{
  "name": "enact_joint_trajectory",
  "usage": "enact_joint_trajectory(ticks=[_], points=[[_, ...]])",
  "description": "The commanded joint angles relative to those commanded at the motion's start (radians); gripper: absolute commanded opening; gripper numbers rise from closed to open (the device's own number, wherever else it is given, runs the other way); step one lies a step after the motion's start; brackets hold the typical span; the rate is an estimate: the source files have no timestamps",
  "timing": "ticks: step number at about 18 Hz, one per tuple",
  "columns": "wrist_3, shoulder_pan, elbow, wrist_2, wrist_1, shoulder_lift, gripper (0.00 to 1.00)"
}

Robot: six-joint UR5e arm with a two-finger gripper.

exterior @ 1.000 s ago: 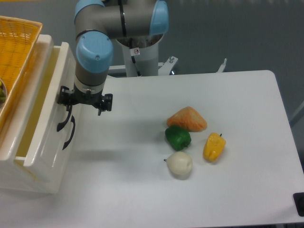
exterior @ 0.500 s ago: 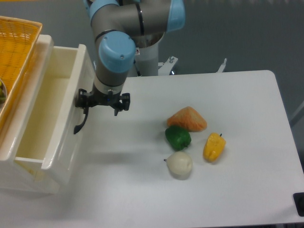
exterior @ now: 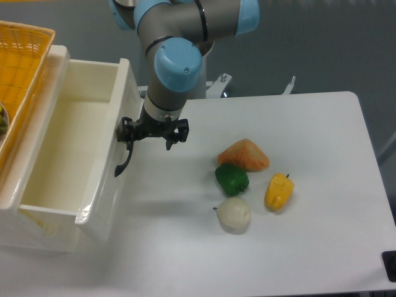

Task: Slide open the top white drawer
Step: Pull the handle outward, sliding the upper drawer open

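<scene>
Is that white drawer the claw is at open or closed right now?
Open. The top white drawer sticks far out of the cabinet, its bare inside showing, with the claw at its black handle.

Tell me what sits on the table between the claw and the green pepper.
Nothing; in the fixed camera view only bare white table lies between the claw at the drawer handle and the green pepper.

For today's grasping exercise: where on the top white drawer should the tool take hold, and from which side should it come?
Grip the curved black handle on the front panel of the top white drawer. It stands proud of the smooth panel, the only part two fingers can close around. Come from the table side, facing the front, where the tool sits now; the box's open top offers only thin walls.
</scene>
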Motion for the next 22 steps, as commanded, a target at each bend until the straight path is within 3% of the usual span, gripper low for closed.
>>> enact_joint_trajectory(ticks=[22], points=[[0.029,0.077,-0.005,-0.021,-0.015,-0.003,1.0]])
